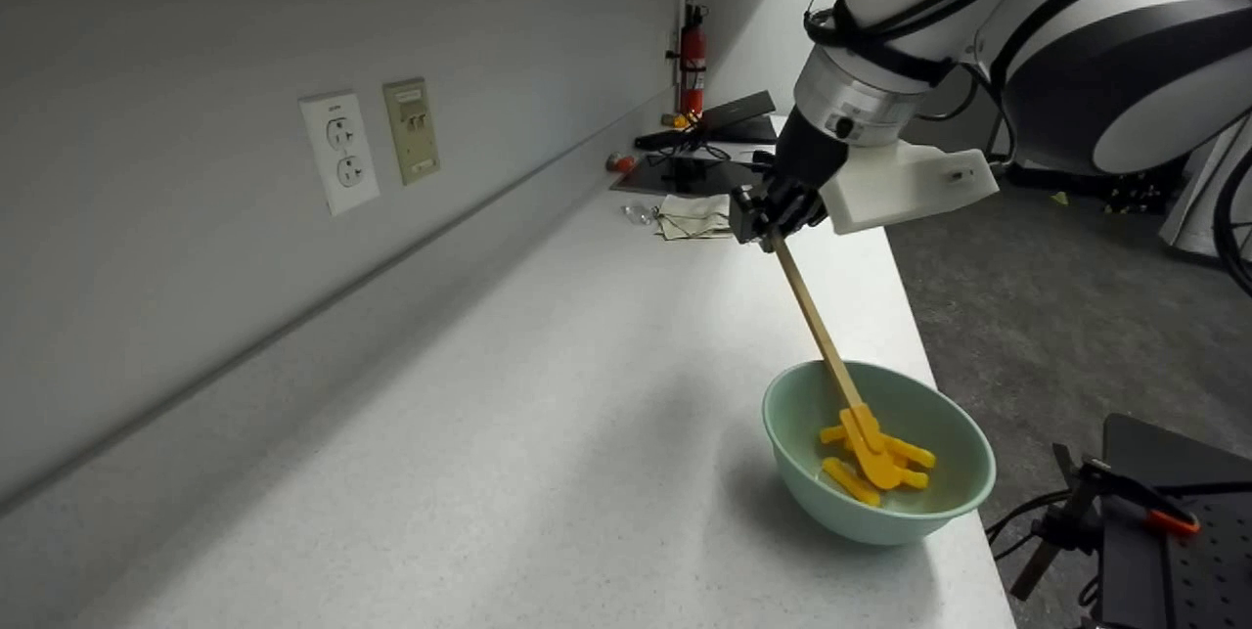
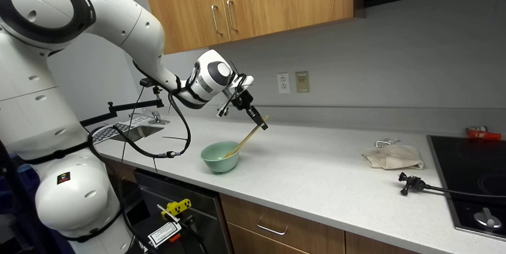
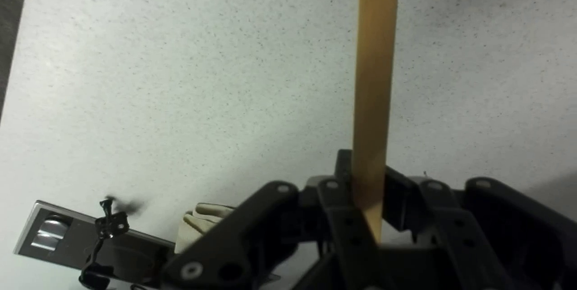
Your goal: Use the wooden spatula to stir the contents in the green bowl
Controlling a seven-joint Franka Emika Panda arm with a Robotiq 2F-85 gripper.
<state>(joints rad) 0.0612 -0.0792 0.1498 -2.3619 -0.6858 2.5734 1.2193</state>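
Note:
The green bowl (image 1: 875,526) stands upright on the counter near its edge; it also shows in an exterior view (image 2: 217,164). The contents (image 1: 849,480) are several yellow-orange strips on the bowl's floor. The wooden spatula (image 1: 814,316) has a tan handle and an orange-yellow head. It leans over the bowl's rim, with its head down among the strips. My gripper (image 1: 768,228) is shut on the upper handle, above and outside the bowl. In the wrist view, the spatula (image 3: 376,78) runs up between the gripper's fingers (image 3: 368,181); its head and the bowl are out of view there.
The white counter (image 2: 300,167) runs along a grey wall. A folded cloth (image 2: 393,156), a black clamp with cable (image 2: 413,183) and a black cooktop (image 2: 474,175) lie farther along it. A sink (image 2: 138,131) is behind the arm. Wooden cabinets (image 2: 253,5) hang above.

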